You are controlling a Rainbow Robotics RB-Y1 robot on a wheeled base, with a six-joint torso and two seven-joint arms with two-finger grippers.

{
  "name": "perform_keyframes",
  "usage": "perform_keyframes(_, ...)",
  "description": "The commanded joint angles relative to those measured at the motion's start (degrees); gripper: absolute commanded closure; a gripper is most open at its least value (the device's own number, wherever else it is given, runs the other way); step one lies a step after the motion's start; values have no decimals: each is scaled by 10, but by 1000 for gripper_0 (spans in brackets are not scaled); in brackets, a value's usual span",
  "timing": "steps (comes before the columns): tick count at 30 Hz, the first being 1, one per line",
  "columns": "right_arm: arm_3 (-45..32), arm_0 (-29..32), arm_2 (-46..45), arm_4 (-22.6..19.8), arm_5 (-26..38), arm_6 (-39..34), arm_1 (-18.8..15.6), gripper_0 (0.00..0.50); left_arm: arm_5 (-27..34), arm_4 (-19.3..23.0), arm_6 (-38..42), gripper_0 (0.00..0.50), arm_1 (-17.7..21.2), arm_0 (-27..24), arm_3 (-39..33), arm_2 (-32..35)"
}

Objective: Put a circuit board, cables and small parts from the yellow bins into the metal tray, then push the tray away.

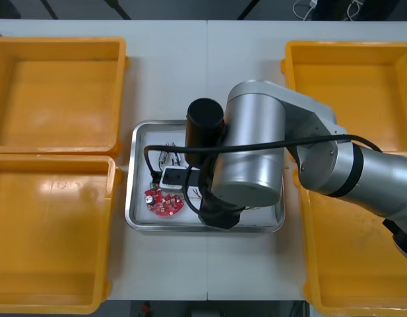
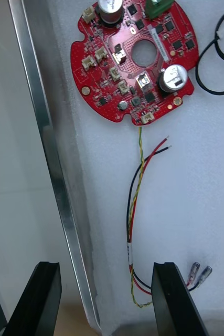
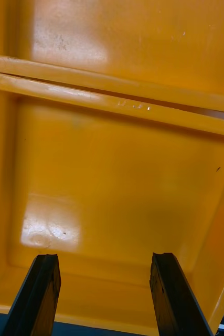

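**A:** Two claws, so how does each one stand?

**B:** The right claw (image 2: 107, 273) is released, fingers spread with nothing between them. It hangs low over one edge of the tray (image 2: 49, 152). The rim runs up between its fingers, so one finger is over the table (image 2: 12, 157) and the other over the tray's white inside.

**A:** Where's the board?

**B:** The board (image 2: 117, 73) lies flat in the tray, well ahead of the claw. A red-yellow cable (image 2: 132, 210) starts just beside the finger over the tray and runs forward. Its far end reaches the board's edge. A black cable (image 2: 198, 71) lies looped beside the board, just as far ahead of the claw.

**A:** And from above?

**B:** The right arm (image 1: 249, 145) covers much of the tray. The board shows beside the arm, and the small metal parts (image 1: 169, 153) lie in the tray a little beyond the board.

**A:** What about the left claw?

**B:** The left claw (image 3: 104, 262) is released too, with nothing between its fingers. It hangs over the bare floor of a bin (image 3: 122, 173). Ahead of the fingers, that bin's rim lies against the rim of a second bin.
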Motion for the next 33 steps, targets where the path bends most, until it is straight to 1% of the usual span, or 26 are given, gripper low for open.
perform_keyframes(1,5,-21,58,38,-22,11,23,0,-6,-3,-69,0,-4,9,-22,-3)
perform_keyframes(9,37,-15,123,94,-50,7,47,0,-13,7,-88,0,-4,10,-44,-3)
perform_keyframes(14,39,5,127,109,-52,8,55,0,-13,15,-99,0,-4,9,-44,-3)
perform_keyframes(21,39,34,142,158,-57,12,63,0,-13,20,-105,0,-4,9,-44,-6)
perform_keyframes(33,39,63,156,194,-64,13,66,0,-13,20,-105,0,-4,9,-44,-6)
